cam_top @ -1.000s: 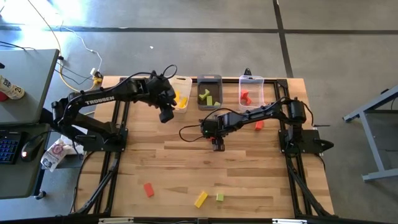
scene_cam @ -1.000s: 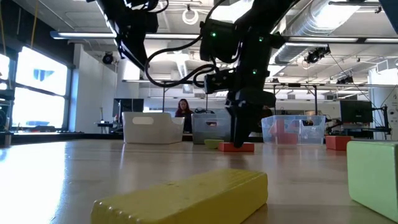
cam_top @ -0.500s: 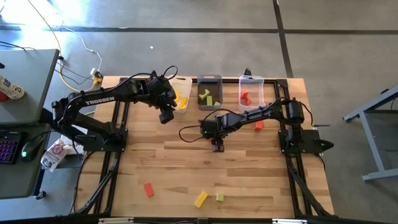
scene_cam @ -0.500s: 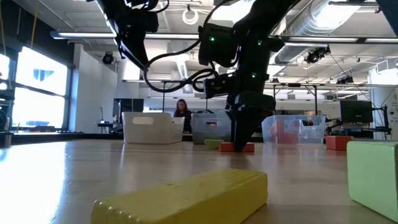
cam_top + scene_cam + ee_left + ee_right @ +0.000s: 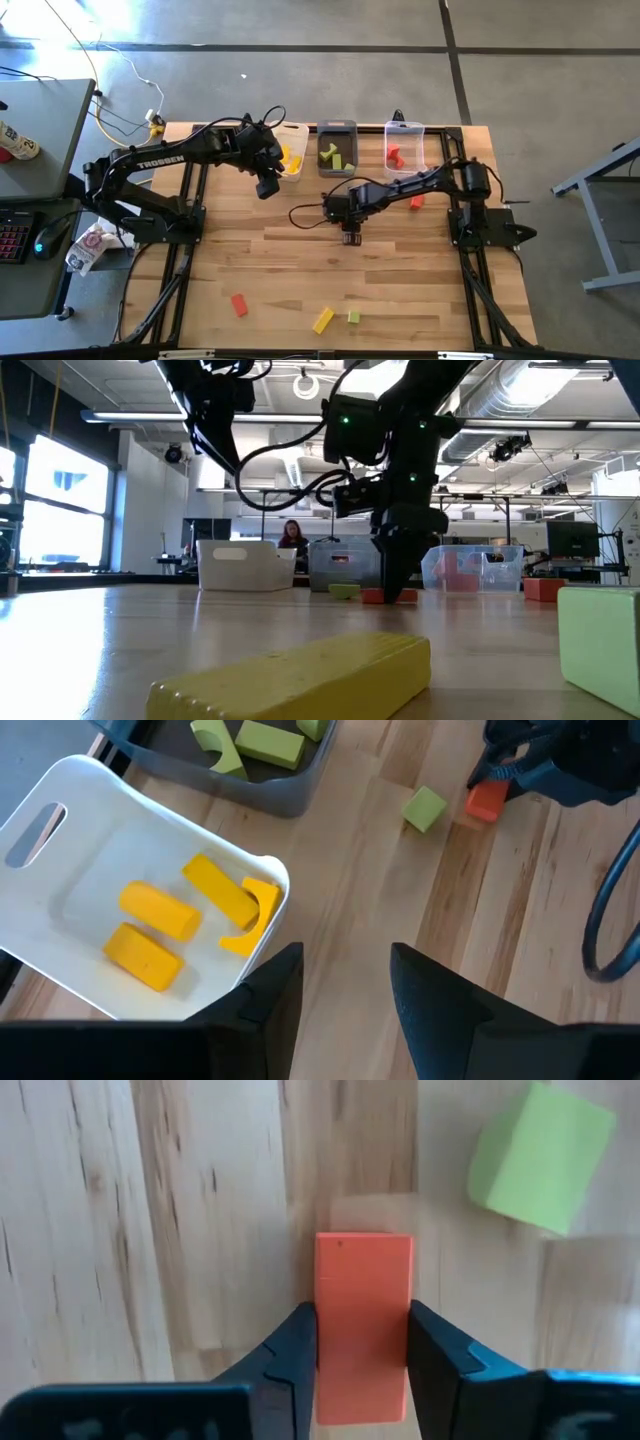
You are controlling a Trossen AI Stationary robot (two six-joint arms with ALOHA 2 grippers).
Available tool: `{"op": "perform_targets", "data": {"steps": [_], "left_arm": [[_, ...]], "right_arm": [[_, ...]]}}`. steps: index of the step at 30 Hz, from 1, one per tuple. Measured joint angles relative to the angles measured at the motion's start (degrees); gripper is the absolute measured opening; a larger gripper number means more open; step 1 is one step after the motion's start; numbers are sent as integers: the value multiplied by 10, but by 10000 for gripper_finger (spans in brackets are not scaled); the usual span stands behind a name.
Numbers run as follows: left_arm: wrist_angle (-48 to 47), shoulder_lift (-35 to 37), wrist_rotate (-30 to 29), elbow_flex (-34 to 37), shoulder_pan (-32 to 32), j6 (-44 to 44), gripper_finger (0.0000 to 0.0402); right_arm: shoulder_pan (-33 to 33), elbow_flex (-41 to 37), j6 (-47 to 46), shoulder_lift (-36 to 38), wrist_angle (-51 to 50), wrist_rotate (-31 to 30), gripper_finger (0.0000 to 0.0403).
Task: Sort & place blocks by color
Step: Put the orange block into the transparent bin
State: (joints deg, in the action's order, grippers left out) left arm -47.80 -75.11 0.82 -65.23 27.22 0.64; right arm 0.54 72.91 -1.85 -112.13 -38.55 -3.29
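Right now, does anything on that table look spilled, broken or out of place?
Nothing looks broken. Loose blocks are scattered on the table outside the bins: a red, a yellow and a green one near the front edge. The right pincer grips another red block.

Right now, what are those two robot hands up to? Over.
Right hand down at mid-table, closed on red block. Left hand open, empty, above white bin. Green block lies close by, not touching.
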Motion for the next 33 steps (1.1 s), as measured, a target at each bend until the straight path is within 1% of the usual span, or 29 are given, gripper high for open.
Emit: {"op": "perform_targets", "data": {"steps": [20,25,33], "left_arm": [[0,0,0,0,-3,0,136],[0,0,0,0,-6,0,136],[0,0,0,0,-15,1,136]], "right_arm": [[-6,1,-70,71,-128,-119,97],[-6,1,-103,93,-167,-179,97],[-5,1,-196,129,-239,-287,98]]}}
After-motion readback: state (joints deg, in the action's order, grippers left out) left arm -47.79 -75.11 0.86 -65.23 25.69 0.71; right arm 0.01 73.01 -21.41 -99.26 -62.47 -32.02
